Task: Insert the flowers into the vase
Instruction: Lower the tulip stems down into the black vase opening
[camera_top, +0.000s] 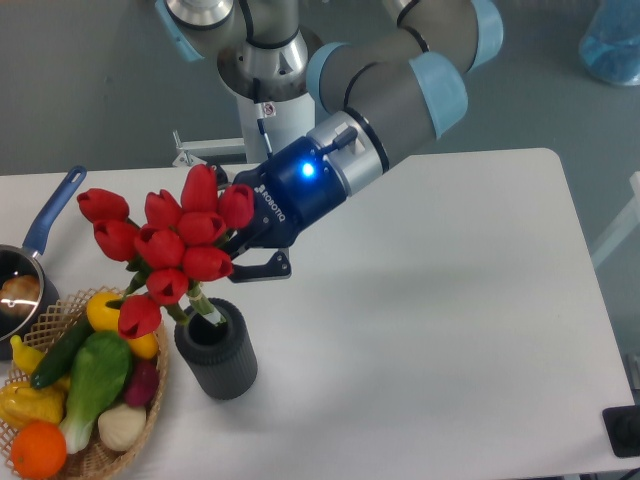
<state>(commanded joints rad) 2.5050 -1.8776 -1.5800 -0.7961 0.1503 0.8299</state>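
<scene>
The flowers (165, 245), a bunch of red tulip buds on green stems, hang tilted to the left over the table's left part. My gripper (243, 258) is shut on their stems, just right of the buds. The stem ends (207, 312) point down into the mouth of the vase (217, 353), a short dark grey ribbed cylinder standing below the bunch. The lowest bud (138, 315) hangs left of the vase rim, over the basket.
A wicker basket (152, 385) full of toy vegetables and fruit sits right beside the vase on its left. A blue-handled saucepan (42, 232) lies at the far left edge. The arm's base column (270, 110) rises behind the table.
</scene>
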